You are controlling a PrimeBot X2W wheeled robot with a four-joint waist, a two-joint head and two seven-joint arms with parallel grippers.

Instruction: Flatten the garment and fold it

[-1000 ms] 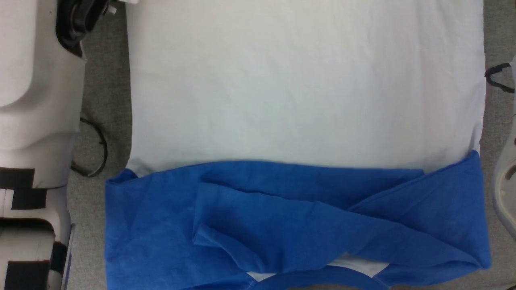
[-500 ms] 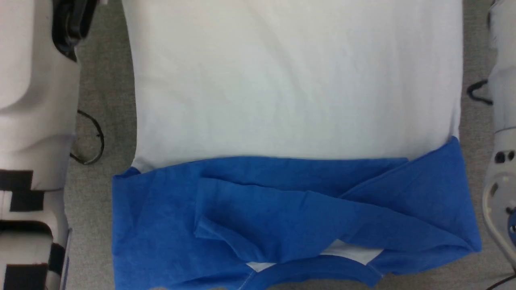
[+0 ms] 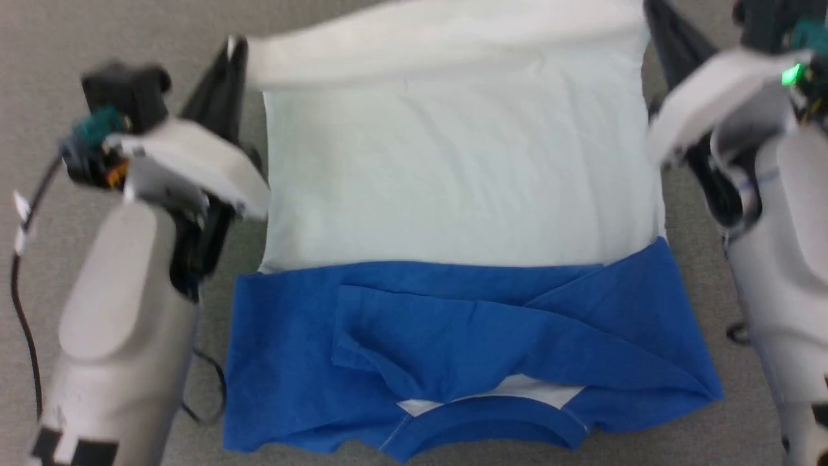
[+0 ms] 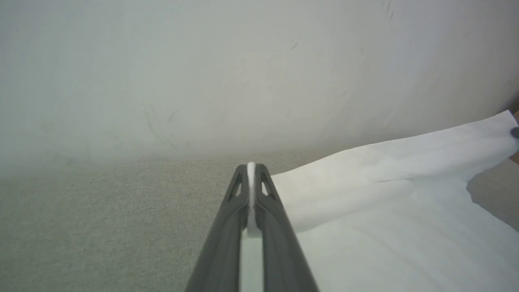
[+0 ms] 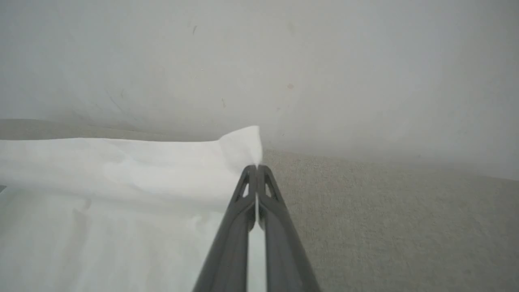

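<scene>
Left gripper and right gripper are pinching the garment's white hem corners — holding them raised, seemingly for folding over.

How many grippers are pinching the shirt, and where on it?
2. The left gripper is shut on the garment's far-left white corner; the right gripper is shut on its far-right white corner.

Grey cloth-covered table top; garment lying on it.
</scene>
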